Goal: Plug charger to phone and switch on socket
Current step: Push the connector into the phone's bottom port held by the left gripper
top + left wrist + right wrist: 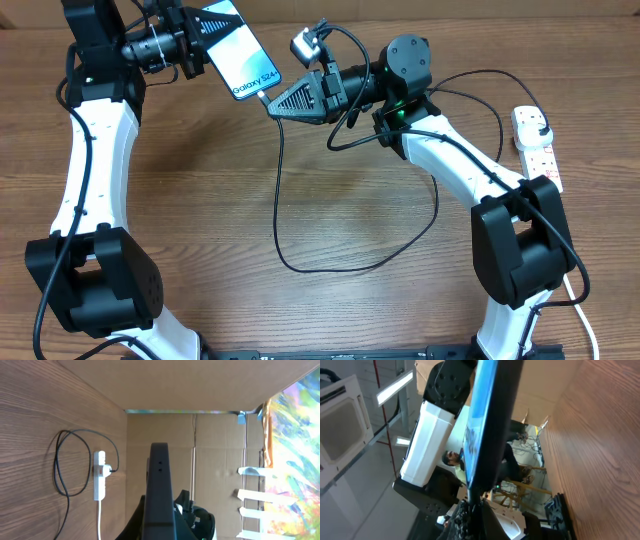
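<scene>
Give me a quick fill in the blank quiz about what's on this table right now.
The left gripper is shut on the phone, whose dark text reads Galaxy ____.
The right gripper pinches the charger, which has a ____ cable.
The socket lies nearest the ____ arm.
Missing words: S24; black; right.

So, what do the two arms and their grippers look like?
The left arm and right arm have white curved links between black joint housings, with black cables along them. The left gripper and the right gripper are black; the right one's fingers are triangular and ribbed. A green light glows near the right wrist.
</scene>
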Available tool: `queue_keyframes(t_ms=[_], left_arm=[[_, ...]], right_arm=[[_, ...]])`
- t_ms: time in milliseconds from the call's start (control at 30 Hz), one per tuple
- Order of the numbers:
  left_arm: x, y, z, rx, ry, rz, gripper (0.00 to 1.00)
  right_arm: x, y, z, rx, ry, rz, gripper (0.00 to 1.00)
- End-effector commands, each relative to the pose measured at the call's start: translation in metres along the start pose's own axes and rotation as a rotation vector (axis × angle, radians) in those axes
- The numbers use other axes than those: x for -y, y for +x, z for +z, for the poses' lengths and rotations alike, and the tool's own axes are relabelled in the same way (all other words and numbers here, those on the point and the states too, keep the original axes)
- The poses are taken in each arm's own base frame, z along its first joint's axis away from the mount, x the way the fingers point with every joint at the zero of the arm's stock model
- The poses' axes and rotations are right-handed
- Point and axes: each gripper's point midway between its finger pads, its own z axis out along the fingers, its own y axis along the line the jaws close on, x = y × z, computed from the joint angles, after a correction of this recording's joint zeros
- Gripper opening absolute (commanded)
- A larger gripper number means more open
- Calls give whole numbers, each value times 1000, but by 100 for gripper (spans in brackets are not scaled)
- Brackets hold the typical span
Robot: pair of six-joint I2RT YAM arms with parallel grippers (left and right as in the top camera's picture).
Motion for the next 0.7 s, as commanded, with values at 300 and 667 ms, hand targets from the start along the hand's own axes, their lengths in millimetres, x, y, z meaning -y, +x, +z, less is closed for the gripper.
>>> queue_keyframes(t_ms=[300, 667], left_arm=[[19, 10, -1, -23, 22, 62, 4], [17, 3, -1, 15, 8, 80, 4]], right_arm=[[-16, -6, -1, 35, -5, -31, 4], [-14, -14, -15, 72, 4, -32, 4]])
